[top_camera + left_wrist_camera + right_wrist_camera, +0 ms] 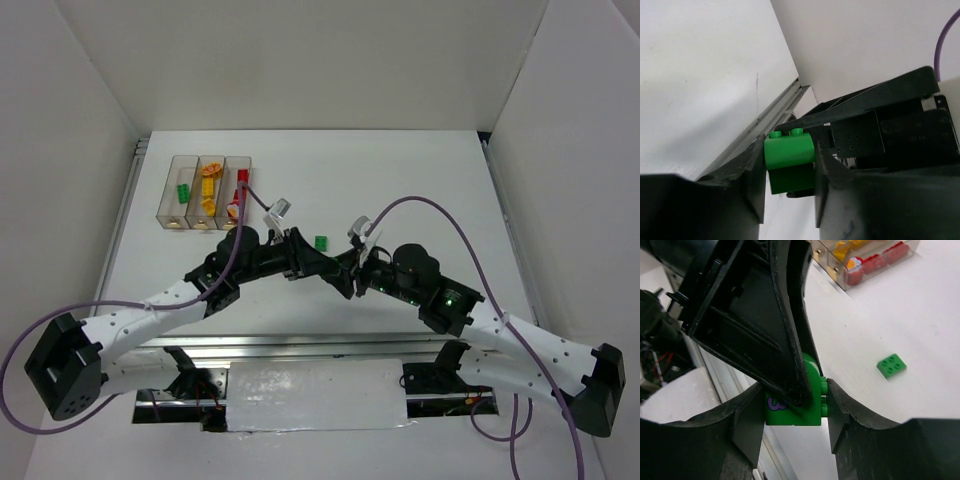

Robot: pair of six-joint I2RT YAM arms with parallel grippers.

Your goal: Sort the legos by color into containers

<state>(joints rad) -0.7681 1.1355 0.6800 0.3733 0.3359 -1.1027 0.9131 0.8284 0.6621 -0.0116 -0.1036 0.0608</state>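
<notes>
Rounded green brick (pixel 789 152) is held off the bench (pixel 400 180), well apart from the containers (pixel 197 180), on their arm-base side. Left gripper (pixel 790 170) jaws are clenched on its flanks. Right gripper (pixel 795 412) jaws bracket the same brick; whether they press or merely stand alongside cannot be told. Assessed as a handover. Recommended: confirm the left hold before the right backs straight off, then carry to the end compartment (pixel 182 170) holding green. A flat green brick (pixel 891 365) lies nearer the containers
</notes>
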